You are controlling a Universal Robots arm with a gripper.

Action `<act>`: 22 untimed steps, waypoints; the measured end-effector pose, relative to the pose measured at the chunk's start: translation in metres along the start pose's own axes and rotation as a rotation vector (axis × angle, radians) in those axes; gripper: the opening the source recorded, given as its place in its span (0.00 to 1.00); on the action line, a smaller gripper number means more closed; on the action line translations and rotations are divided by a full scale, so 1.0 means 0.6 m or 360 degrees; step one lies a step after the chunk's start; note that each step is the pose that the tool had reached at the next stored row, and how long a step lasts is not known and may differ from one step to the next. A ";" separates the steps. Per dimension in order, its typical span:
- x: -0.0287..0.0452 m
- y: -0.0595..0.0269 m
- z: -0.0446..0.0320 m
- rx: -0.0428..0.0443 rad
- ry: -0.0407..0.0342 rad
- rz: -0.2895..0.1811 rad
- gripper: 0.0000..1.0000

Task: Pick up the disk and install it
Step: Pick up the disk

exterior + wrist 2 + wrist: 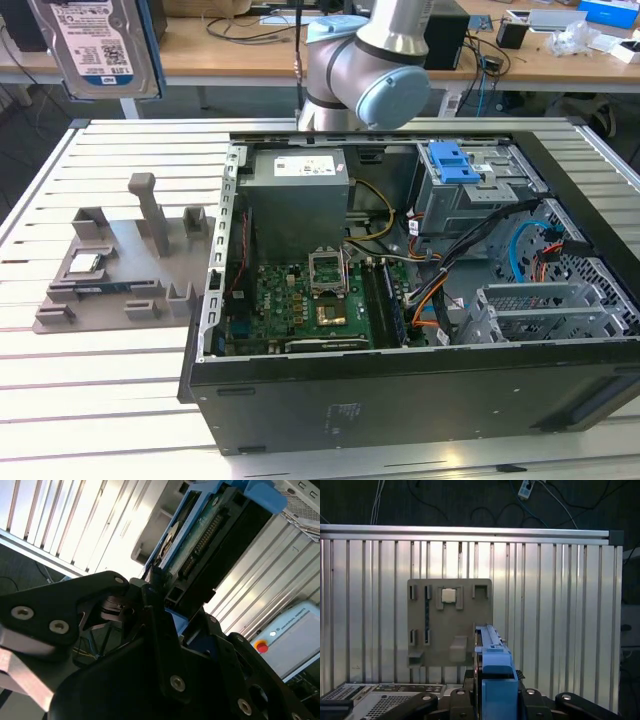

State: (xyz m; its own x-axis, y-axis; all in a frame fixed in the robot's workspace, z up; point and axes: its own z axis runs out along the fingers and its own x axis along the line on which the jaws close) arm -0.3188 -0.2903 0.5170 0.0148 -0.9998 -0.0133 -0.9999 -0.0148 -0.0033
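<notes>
I see pincer (493, 682) clamped on disk (492, 645), gripping it edge-on, blue rail toward first wrist view. Disk clear of surface (100, 400), up in air; in exterior view it hangs label-out above far corner on exterior view's left. Beneath it, grey fixture (450, 625) lies on surface, small chip (448, 595) seated in it. Open computer case (400, 300) along near edge; arm (365, 70) at far edge.
</notes>
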 end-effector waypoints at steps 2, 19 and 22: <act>0.001 -0.017 0.000 -0.0001 0.0000 0.0000 0.37; 0.041 -0.156 0.003 -0.0002 0.0000 0.0000 0.37; 0.047 -0.183 0.004 -0.0002 0.0000 0.0001 0.37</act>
State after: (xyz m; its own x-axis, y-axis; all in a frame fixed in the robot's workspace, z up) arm -0.2085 -0.3169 0.5148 0.0145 -0.9998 -0.0132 -0.9999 -0.0145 -0.0020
